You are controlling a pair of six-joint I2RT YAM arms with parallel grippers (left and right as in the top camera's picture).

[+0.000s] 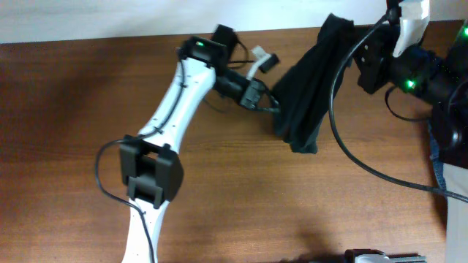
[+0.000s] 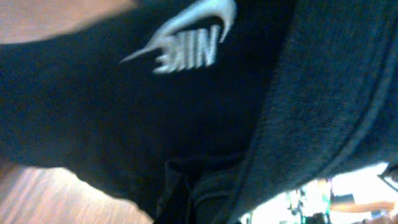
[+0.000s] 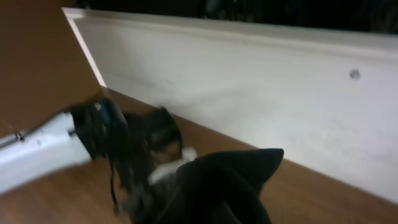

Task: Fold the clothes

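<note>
The clothes [image 1: 311, 88], a black T-shirt, hang bunched between both arms above the far right of the table. At the shirt's lower left edge my left gripper [image 1: 269, 102] is shut on the fabric. In the left wrist view the black shirt [image 2: 124, 112] fills the frame, hiding the fingers, and its white swoosh logo [image 2: 186, 43] shows at the top. The shirt's upper end is held up by my right gripper [image 1: 357, 50], which is shut on it. In the right wrist view the fabric [image 3: 230, 186] rises in a peak over the fingers.
The wooden table [image 1: 292, 204] lies below the hanging shirt. A blue denim garment [image 1: 437, 166] lies at the right edge. Black cables [image 1: 365, 164] loop down from the right arm. A white wall [image 3: 249, 93] runs along the table's far edge.
</note>
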